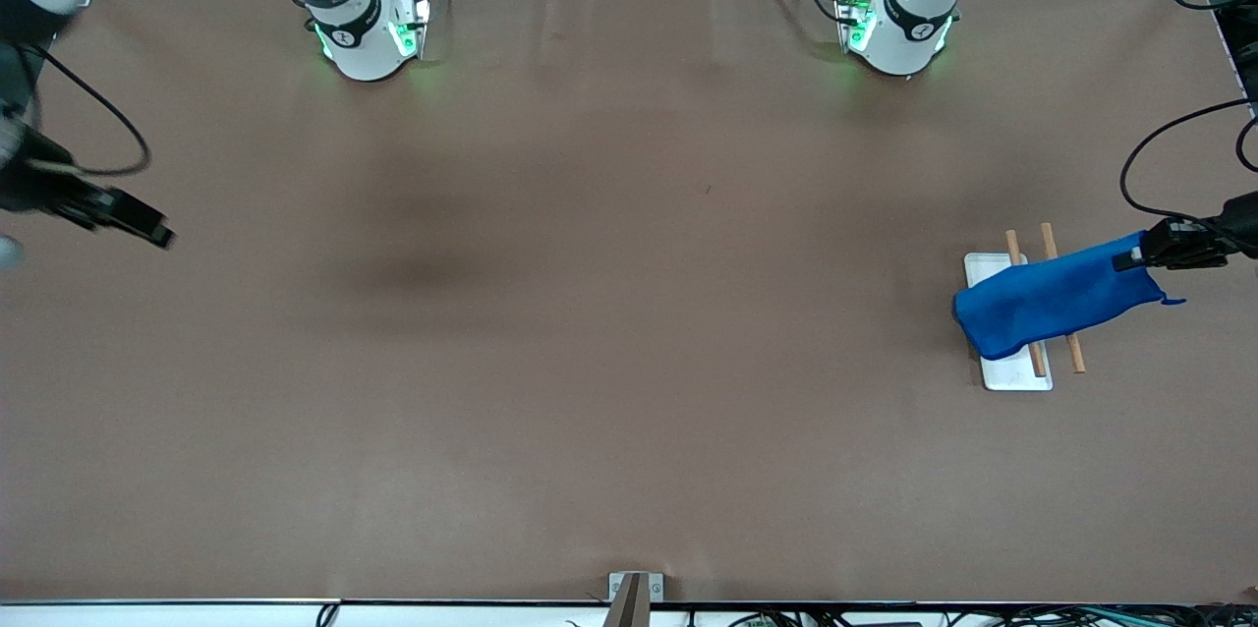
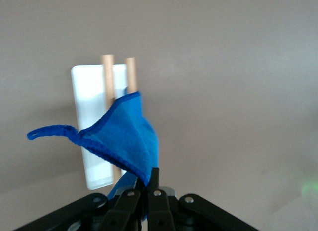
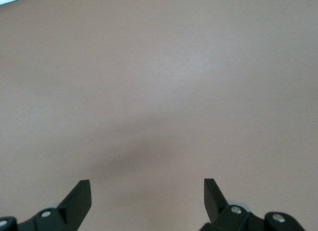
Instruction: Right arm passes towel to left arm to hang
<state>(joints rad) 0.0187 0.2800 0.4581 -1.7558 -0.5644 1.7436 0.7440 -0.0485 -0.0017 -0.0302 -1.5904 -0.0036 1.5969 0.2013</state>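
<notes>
The bright blue towel (image 1: 1052, 298) hangs draped across two wooden rods (image 1: 1049, 244) of a small rack on a white base (image 1: 1017, 376), at the left arm's end of the table. My left gripper (image 1: 1130, 258) is shut on one corner of the towel (image 2: 124, 136), beside the rack; a loose corner thread (image 2: 42, 132) sticks out. My right gripper (image 1: 157, 234) is open and empty, held over bare table at the right arm's end (image 3: 146, 189).
The rack's white base (image 2: 92, 161) and rods (image 2: 108, 77) show under the towel in the left wrist view. A small grey bracket (image 1: 634, 593) sits at the table edge nearest the front camera. Brown table surface (image 1: 590, 313) spreads between the arms.
</notes>
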